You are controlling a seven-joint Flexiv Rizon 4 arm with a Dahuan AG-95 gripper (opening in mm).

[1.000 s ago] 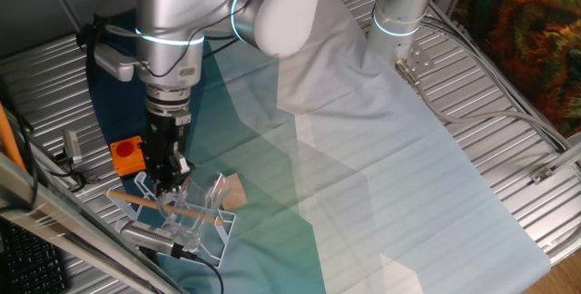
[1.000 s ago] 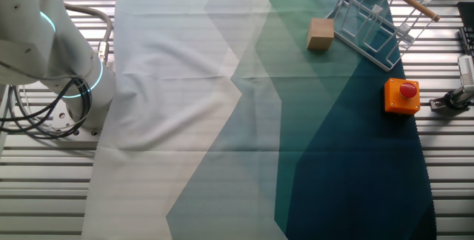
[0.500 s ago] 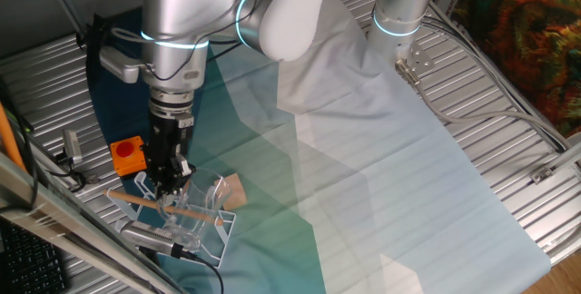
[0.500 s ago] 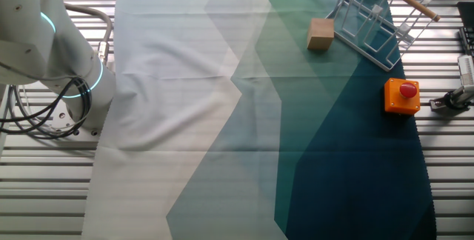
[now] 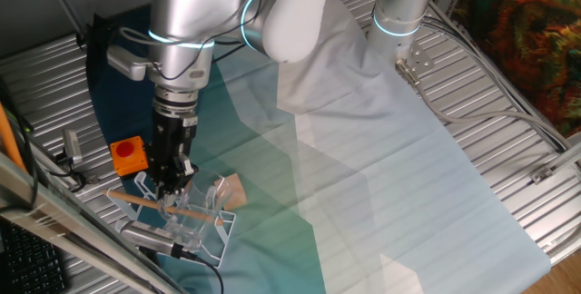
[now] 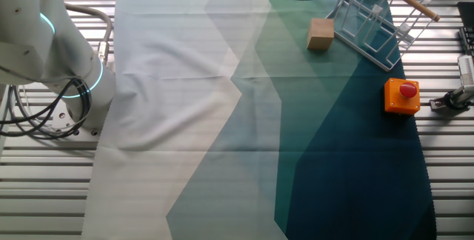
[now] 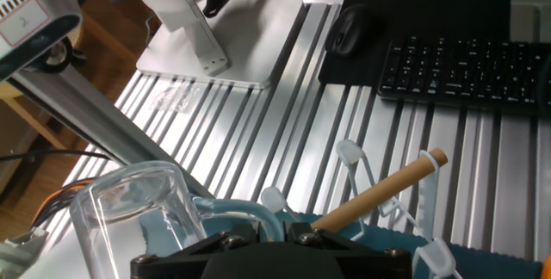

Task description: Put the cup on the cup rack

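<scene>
The arm reaches down at the near-left corner of the cloth-covered surface (image 5: pixel 381 194), its gripper (image 5: pixel 170 188) hanging just over the cup rack (image 5: pixel 182 217), a low white wire frame with upright looped prongs and a light wooden rod (image 5: pixel 168 209) lying across it. In the hand view the cup (image 7: pixel 142 214), clear and hard to make out, sits right at the gripper body, mouth toward the camera, with the rack's white prongs and the rod just beyond it; the fingers are clamped on it. A tan wooden block (image 6: pixel 321 34) rests on the cloth just beside the rack, and an orange box with a red button (image 6: pixel 401 95) stands near the rack's other side. A keyboard (image 7: pixel 465 68) and mouse (image 7: pixel 349 29) lie on the ribbed metal beyond.
</scene>
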